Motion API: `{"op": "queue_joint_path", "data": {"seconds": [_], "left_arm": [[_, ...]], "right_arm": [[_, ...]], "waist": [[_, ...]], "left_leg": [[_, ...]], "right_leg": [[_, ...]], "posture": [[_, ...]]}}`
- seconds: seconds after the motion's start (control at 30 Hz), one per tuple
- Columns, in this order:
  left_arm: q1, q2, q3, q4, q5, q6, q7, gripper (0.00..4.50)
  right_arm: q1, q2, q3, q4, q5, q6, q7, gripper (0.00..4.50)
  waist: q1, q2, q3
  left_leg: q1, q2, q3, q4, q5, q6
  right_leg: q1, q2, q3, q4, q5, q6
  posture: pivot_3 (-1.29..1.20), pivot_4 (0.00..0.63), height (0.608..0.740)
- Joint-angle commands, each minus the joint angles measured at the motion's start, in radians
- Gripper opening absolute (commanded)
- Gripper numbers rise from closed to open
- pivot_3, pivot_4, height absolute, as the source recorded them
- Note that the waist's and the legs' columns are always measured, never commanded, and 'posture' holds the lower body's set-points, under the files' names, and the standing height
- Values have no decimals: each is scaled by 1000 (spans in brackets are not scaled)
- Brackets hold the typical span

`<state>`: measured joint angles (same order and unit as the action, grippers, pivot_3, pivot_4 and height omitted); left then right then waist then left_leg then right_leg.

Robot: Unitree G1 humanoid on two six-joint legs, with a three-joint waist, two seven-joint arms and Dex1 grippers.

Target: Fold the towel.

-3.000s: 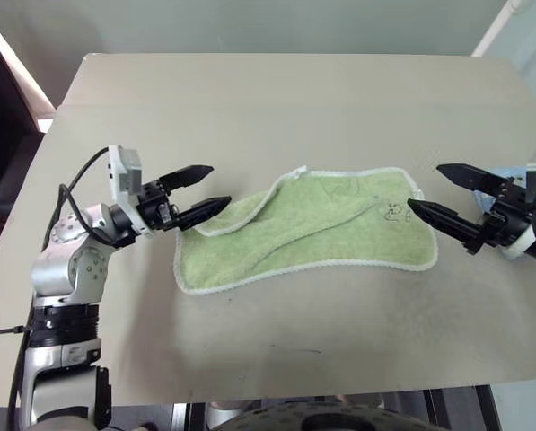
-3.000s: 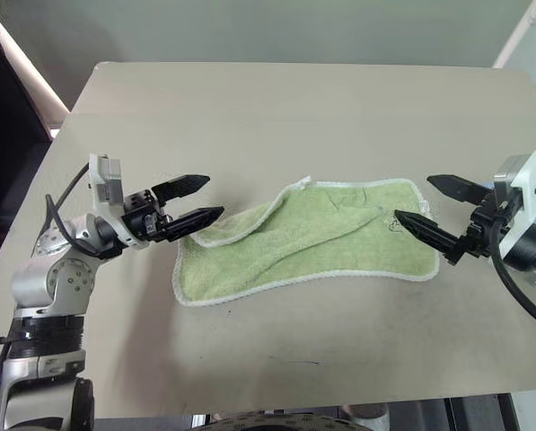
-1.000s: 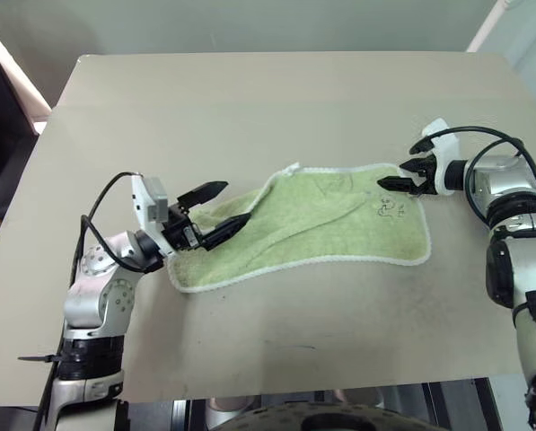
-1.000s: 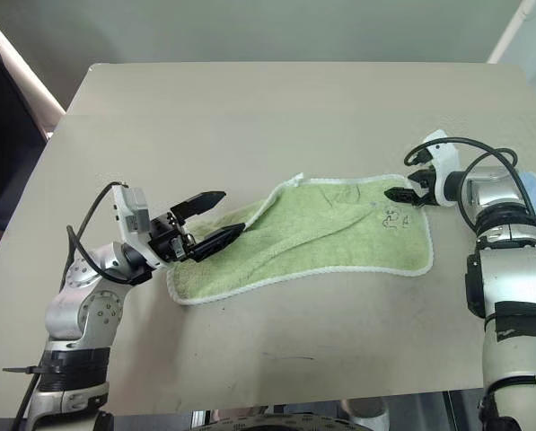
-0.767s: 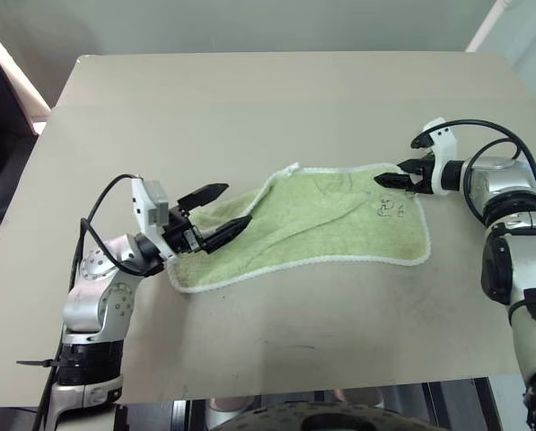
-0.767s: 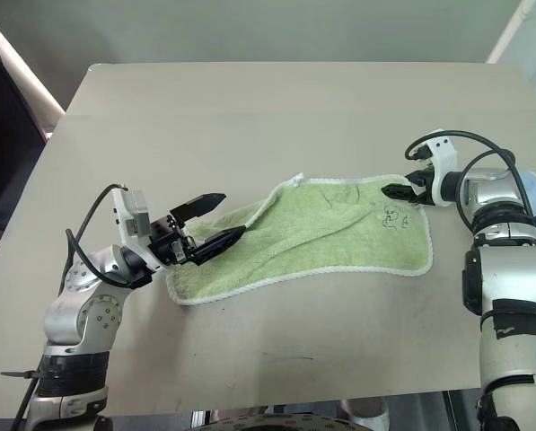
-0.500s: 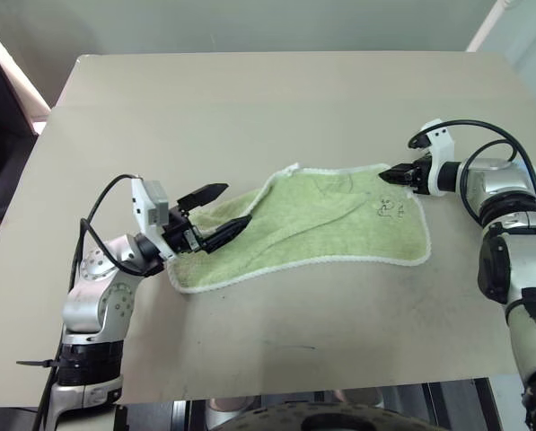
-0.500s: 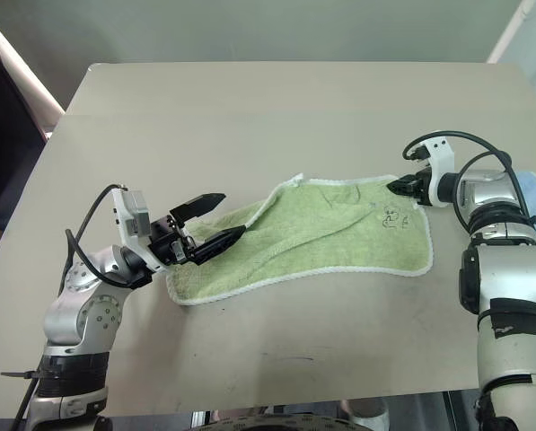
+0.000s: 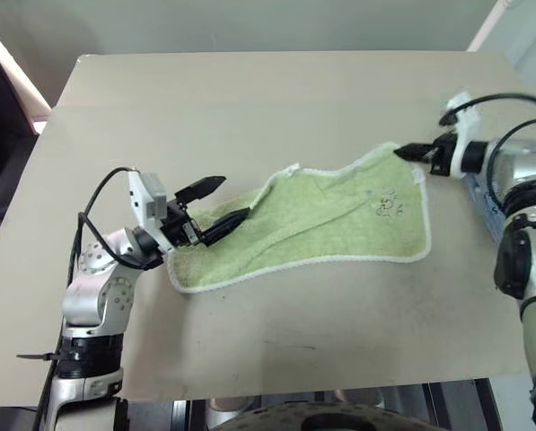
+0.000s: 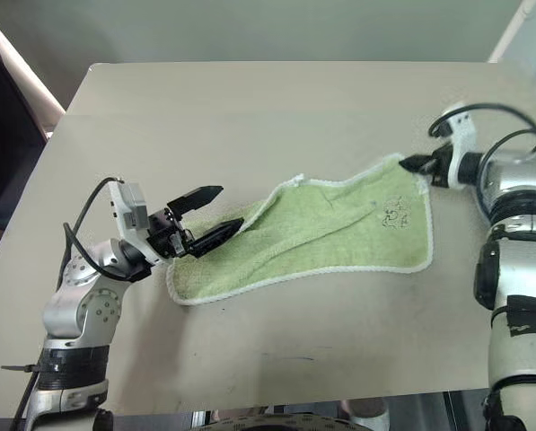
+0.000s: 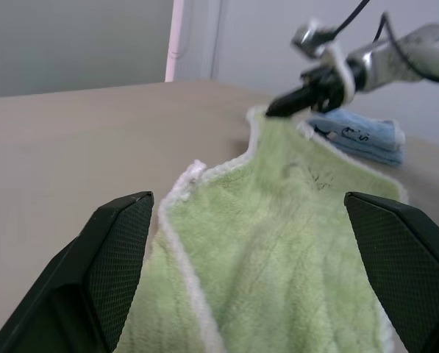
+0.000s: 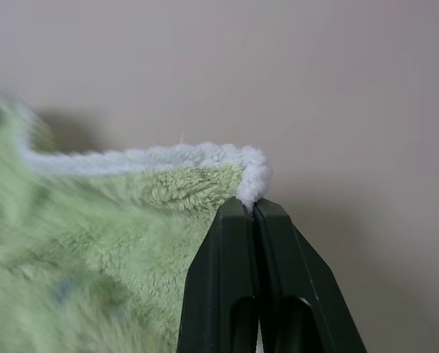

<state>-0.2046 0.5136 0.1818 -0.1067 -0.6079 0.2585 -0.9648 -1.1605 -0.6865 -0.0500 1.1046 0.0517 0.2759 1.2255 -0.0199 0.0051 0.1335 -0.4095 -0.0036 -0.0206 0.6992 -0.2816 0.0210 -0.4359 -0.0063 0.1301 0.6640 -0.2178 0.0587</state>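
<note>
The light green towel with white edging lies crumpled across the middle of the table, a small dark figure printed near its right end. My right gripper is shut on the towel's far right corner and holds it lifted off the table. At the towel's left end my left gripper stands open, one finger over the cloth edge and the other above it. In the left wrist view the towel stretches away between the open fingers.
A folded light blue cloth lies at the table's right edge, just behind my right gripper. The beige table has wide bare room at the back and along the front.
My right gripper has shut on the towel's far right corner and risen, pulling that corner up and to the right. The left gripper has stayed open at the left end.
</note>
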Motion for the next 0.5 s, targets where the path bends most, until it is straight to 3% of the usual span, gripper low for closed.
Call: {"op": "queue_joint_path", "data": {"seconds": [0.03,0.27,0.5], "left_arm": [[-38,5,16,39,13,-46,-14,4500],[-96,27,-7,175,79,-101,-57,4500],[-135,71,6,316,112,-131,-120,4500]], "right_arm": [[69,-32,-45,-247,92,92,59,14],[394,-104,-148,-970,286,416,-12,14],[496,-170,-277,-1315,433,607,-139,14]], "waist": [[1,0,0],[7,0,0],[1,0,0]], "left_leg": [[0,0,-1,0,0,0],[0,0,-3,0,0,-2],[0,1,-4,1,2,-3]], "right_leg": [[1,0,-1,0,0,0],[2,0,-6,-2,-1,-2],[2,0,-6,-2,-5,-8]], "posture": [[0,150,728],[0,150,728],[0,150,728]]}}
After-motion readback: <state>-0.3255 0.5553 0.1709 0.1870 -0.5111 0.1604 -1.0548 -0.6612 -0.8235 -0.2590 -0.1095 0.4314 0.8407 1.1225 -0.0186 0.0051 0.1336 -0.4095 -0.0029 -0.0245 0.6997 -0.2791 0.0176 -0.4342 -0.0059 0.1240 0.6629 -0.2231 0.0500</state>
